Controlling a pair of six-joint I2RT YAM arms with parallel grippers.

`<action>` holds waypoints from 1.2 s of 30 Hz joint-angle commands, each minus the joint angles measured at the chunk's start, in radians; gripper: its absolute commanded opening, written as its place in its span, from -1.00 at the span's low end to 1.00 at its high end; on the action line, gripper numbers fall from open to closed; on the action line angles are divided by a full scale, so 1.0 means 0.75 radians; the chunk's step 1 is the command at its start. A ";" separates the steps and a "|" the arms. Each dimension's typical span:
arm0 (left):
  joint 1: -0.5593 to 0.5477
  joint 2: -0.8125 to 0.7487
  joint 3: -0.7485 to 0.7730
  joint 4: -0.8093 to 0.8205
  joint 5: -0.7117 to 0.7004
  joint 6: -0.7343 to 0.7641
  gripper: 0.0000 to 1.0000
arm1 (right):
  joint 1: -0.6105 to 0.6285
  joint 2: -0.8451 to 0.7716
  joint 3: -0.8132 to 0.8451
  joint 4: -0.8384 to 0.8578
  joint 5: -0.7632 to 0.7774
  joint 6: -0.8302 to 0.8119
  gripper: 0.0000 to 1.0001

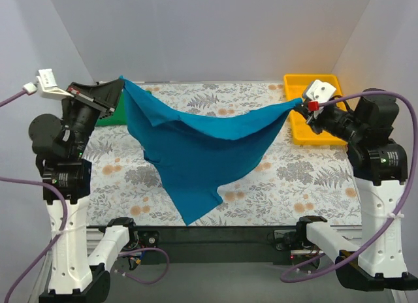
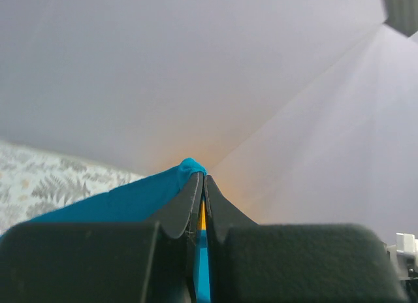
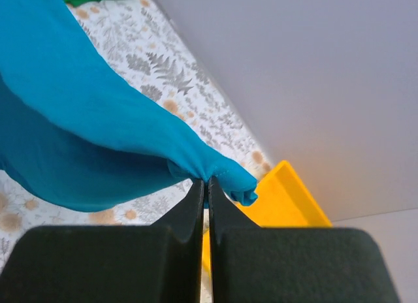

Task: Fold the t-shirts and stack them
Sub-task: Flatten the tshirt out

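**Flowery surface, one shirt up in the air: folding has hardly begun**

White walls stand around a flowery surface (image 1: 261, 179). The teal-blue t-shirt (image 1: 196, 153) hangs over the middle of it, stretched between the two arms like washing on a line. The left end effector (image 1: 122, 81), at 10 o'clock, is pressed together on one corner of the cloth. The right end effector (image 1: 302, 102), at 2 o'clock, pinches the other corner. The green t-shirt (image 1: 112, 115) lies at 10 o'clock, mostly hidden, so I cannot tell if it is folded. A yellow tray (image 1: 300, 130) sits at 2 o'clock. I think nothing is stacked yet. The blue shirt needs laying flat, folding, then stacking with the green one.
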 commanded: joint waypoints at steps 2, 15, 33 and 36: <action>-0.008 -0.064 0.210 -0.050 -0.119 0.009 -1.00 | -0.033 -0.037 0.148 -0.054 -0.056 -0.018 -0.97; -0.008 -0.167 -0.018 -0.095 -0.209 0.020 -1.00 | -0.035 -0.301 -0.452 -0.136 -0.252 -0.134 -0.97; -0.008 0.218 -0.855 0.338 -0.135 0.103 -1.00 | -0.014 0.298 -1.001 0.198 0.038 -0.267 -0.97; -0.008 0.271 -0.857 0.359 -0.137 0.134 -1.00 | -0.006 0.386 -1.003 0.255 0.065 -0.247 -0.95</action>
